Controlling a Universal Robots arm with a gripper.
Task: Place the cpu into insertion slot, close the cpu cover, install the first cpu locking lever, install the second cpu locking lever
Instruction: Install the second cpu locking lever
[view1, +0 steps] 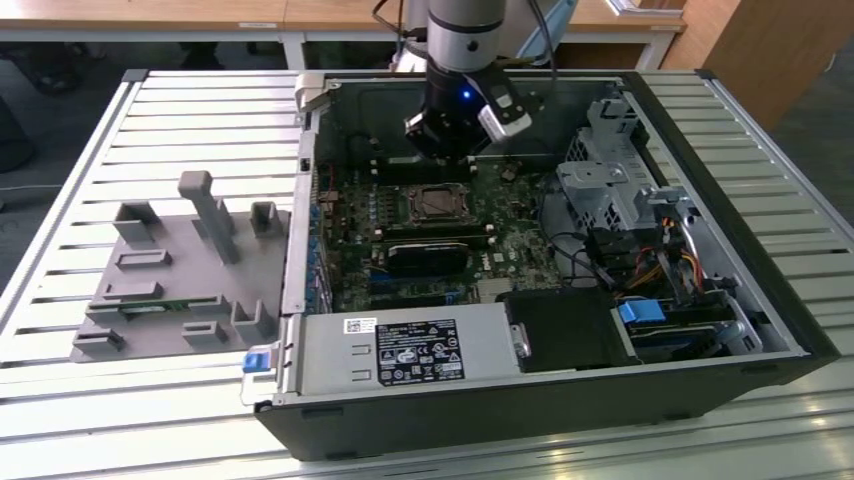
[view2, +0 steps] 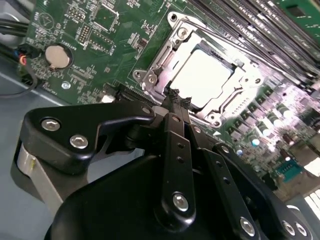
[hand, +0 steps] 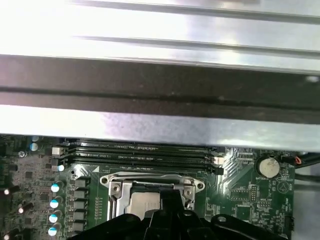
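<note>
Black gripper (view2: 176, 102) fingers look pinched together, holding nothing. I see the cpu (view2: 202, 75) lying in the insertion slot (view1: 437, 203) under the cpu cover (view2: 165, 50). That thin metal frame bends easily; I'd push its edge.

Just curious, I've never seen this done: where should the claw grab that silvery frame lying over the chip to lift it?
Probably by a thin outer edge of the cpu cover, coming from above. It lies flat with the cpu showing through its window, so only its rim offers anything to pinch. The edge nearest the claw looks easiest to reach.
</note>
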